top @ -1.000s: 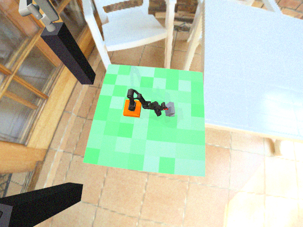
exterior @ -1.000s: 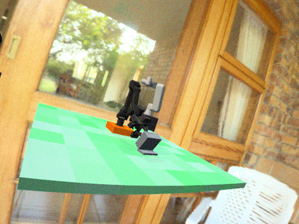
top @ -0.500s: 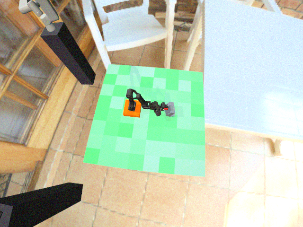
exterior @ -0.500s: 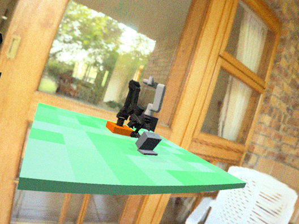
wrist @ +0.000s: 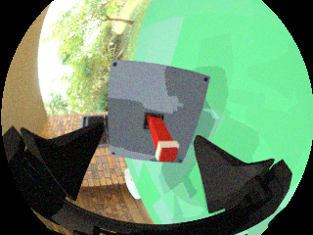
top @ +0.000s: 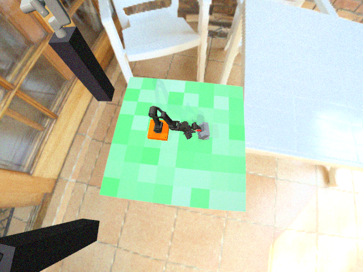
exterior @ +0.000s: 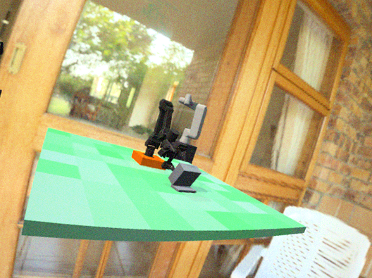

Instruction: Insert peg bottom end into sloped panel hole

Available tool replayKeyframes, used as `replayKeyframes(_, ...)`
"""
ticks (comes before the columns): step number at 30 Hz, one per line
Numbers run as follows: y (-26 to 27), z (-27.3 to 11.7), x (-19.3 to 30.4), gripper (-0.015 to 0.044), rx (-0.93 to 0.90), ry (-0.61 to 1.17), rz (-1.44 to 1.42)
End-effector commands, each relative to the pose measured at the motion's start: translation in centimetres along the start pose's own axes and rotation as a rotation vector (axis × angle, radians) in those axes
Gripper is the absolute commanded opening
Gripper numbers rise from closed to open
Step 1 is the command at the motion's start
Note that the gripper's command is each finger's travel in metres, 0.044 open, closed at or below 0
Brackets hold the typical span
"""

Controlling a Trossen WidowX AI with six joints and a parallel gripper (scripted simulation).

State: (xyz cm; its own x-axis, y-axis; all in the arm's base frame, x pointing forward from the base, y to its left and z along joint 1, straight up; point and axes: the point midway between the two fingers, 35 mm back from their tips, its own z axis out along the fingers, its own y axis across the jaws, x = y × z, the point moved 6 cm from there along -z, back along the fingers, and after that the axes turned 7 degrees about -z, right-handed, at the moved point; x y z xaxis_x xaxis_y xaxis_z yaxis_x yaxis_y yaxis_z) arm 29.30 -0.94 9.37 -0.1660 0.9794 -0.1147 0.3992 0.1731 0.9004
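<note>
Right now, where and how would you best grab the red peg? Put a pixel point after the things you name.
Probably by the free outer end of the peg [top: 199, 130] [wrist: 162, 139], coming straight along its length, fingers on opposite flat sides: its other end sits in the hole [wrist: 147, 120], and the bar looks square.

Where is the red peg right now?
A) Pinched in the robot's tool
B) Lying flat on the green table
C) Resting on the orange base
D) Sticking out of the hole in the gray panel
D: the peg has its far end in the panel's hole, and the tool stands open around it.
</note>
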Motion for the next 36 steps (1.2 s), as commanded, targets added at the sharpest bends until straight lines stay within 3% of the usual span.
replayKeyframes(1,0.1,-0.4,0.0,0.0440,-0.003,0.003,-0.005)
replayKeyframes(36,0.6,-2.8,-0.2,0.0440,-0.003,0.001,-0.003)
